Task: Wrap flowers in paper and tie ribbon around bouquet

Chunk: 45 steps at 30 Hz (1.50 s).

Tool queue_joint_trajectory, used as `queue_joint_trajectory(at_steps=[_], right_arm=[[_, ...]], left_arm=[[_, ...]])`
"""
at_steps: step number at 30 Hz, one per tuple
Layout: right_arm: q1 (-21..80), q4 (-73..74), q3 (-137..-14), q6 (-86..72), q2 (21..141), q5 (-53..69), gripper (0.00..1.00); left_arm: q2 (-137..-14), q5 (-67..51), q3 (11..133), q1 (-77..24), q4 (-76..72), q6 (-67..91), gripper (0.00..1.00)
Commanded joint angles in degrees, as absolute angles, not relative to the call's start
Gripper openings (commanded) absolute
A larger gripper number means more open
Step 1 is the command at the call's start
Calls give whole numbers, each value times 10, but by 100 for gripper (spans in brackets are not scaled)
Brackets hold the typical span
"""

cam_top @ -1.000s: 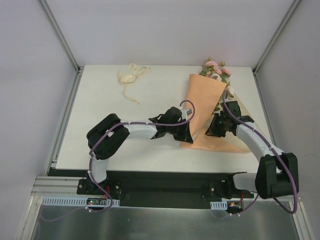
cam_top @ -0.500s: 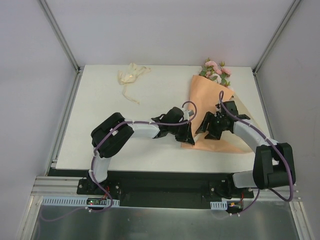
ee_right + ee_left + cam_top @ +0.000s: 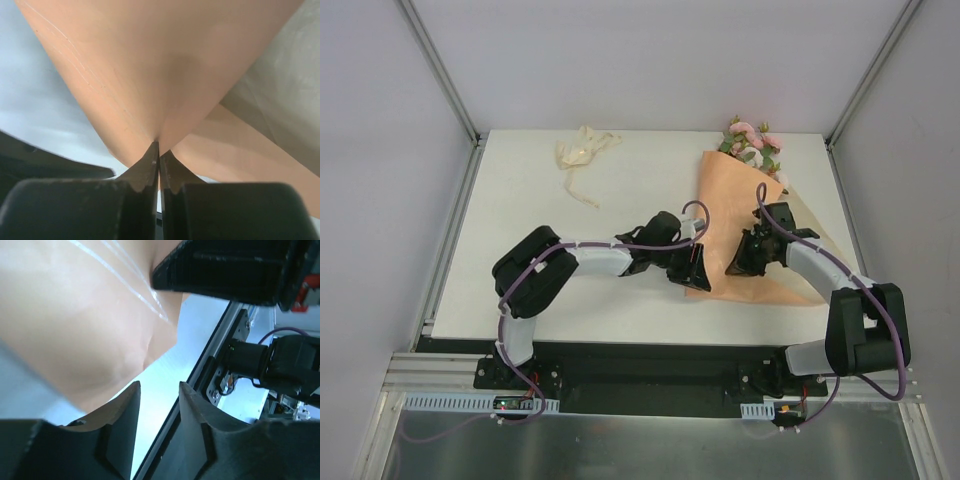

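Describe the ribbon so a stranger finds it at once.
Start at the white table and go to its far left corner. There lies the ribbon, a crinkled cream strip, loosely bunched, one tail trailing nearer. It lies alone, far from the peach-orange paper at right.

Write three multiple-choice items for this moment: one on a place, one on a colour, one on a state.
1. Where does the ribbon lie?
A) far left on the table, apart from the paper
B) inside the paper
C) off the table

2. What colour are the flowers?
A) white
B) pale pink
C) yellow

3. How is the right tool?
A) open, holding nothing
B) shut on the paper
C) shut on the ribbon

Answers:
1 A, it sits bunched near the far-left corner.
2 B, pink blooms stick out of the cone's top.
3 B, the right wrist view shows it pinching a paper fold.
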State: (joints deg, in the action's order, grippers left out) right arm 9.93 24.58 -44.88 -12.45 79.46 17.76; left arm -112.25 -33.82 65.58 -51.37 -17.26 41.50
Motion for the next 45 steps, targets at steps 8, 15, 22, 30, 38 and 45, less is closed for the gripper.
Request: queue_joint_trajectory(at_steps=[8, 15, 22, 30, 38, 45], right_arm=[[93, 262, -459, -80, 813, 130, 2], [94, 293, -468, -69, 795, 81, 8], [128, 395, -472, -66, 706, 4, 45], [217, 355, -483, -123, 651, 101, 50], [218, 267, -451, -140, 775, 143, 8], [218, 254, -412, -142, 776, 118, 6]], left_arm=[[-1134, -412, 635, -476, -247, 436, 7], [-1208, -413, 654, -474, -243, 434, 4], [-1219, -413, 656, -468, -243, 441, 3], [-1218, -412, 653, -468, -259, 468, 1], [-1229, -414, 671, -468, -262, 482, 1], [-1233, -417, 686, -468, -268, 498, 1]])
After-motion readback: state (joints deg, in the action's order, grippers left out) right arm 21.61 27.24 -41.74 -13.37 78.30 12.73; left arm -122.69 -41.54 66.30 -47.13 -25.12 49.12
